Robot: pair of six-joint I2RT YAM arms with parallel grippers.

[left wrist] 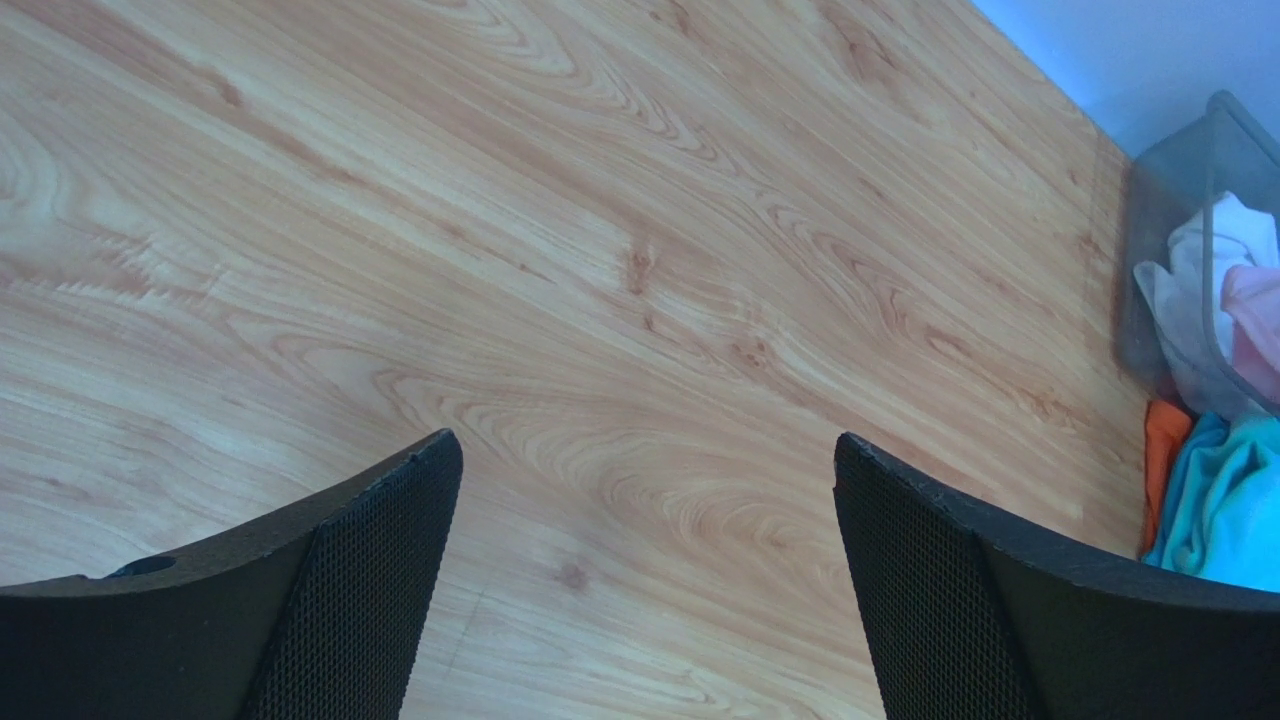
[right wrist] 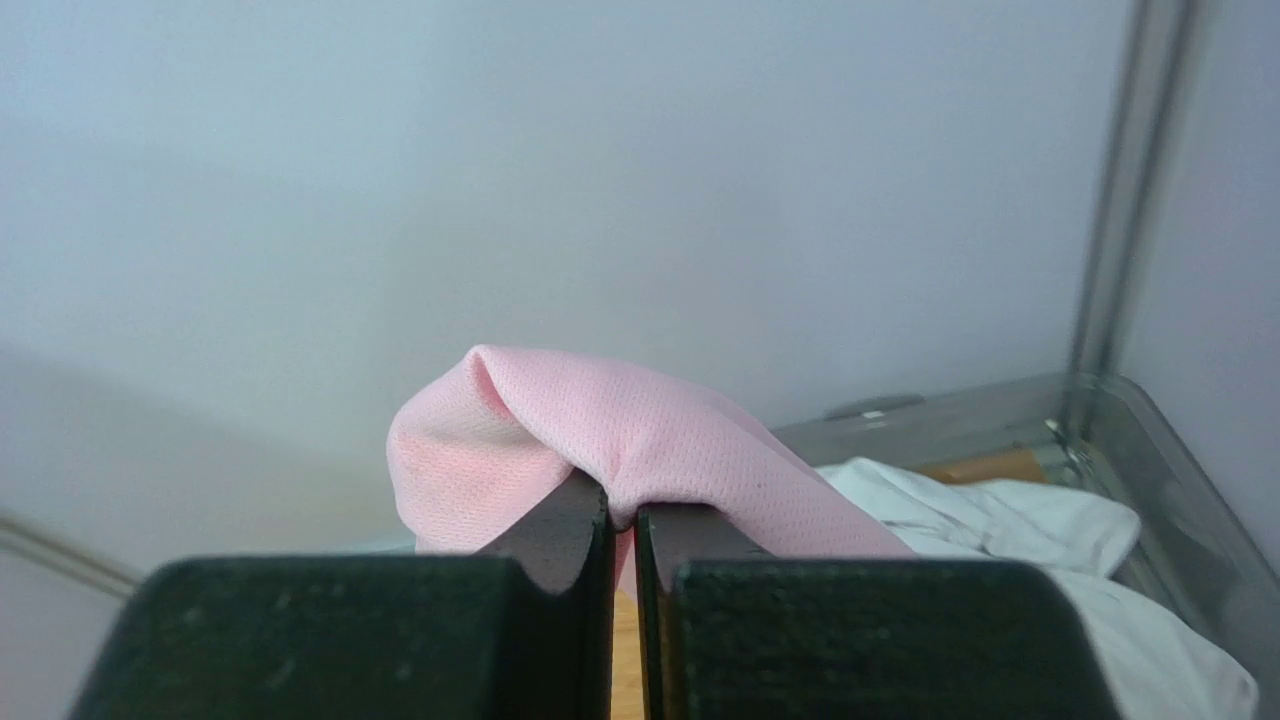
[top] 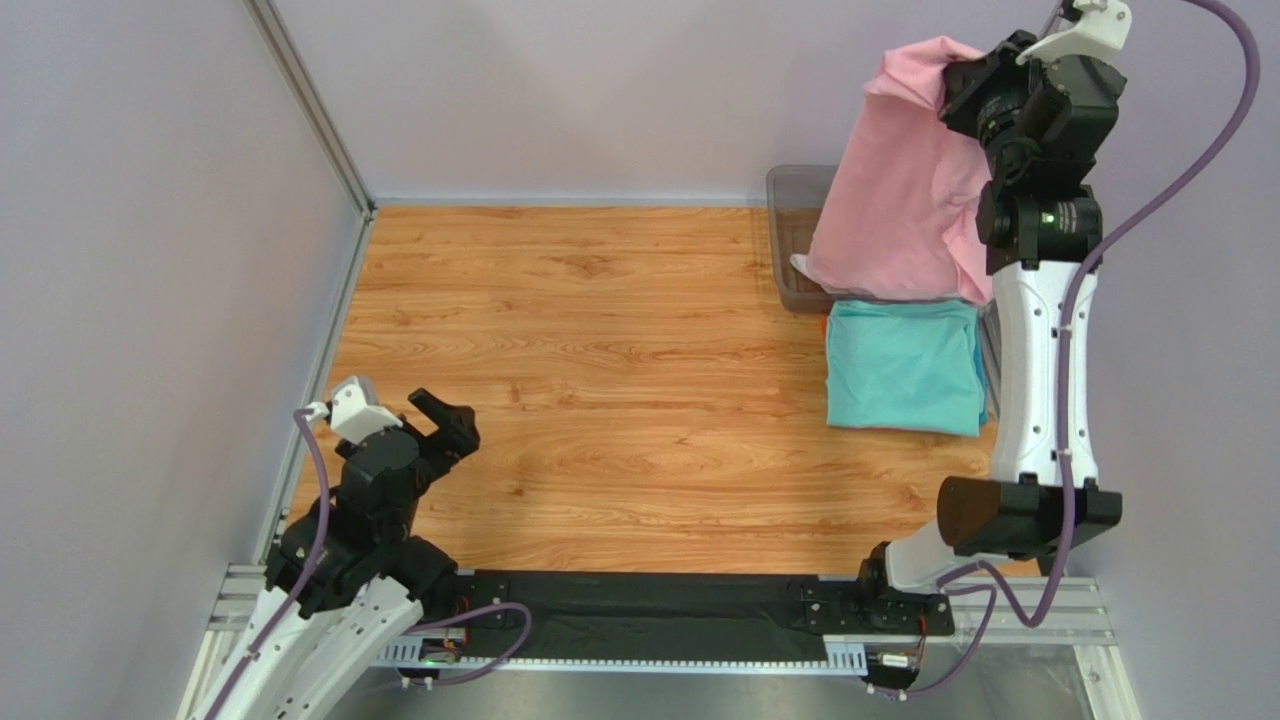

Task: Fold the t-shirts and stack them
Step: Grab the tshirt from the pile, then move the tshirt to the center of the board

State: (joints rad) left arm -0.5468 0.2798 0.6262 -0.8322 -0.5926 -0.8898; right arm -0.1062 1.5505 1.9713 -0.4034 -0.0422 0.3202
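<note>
The light pink t-shirt hangs high at the back right, and my right gripper is shut on a fold at its top. The right wrist view shows the pink t-shirt pinched between the closed jaws of that gripper. A teal t-shirt lies folded flat on the table below it. A white t-shirt lies crumpled in the clear grey bin. My left gripper stands open over bare wood at the near left, holding nothing, its fingers wide apart.
The grey bin sits against the back wall at the right, with white, pink, teal and orange cloth showing at it in the left wrist view. Walls close in the table on the left and at the back.
</note>
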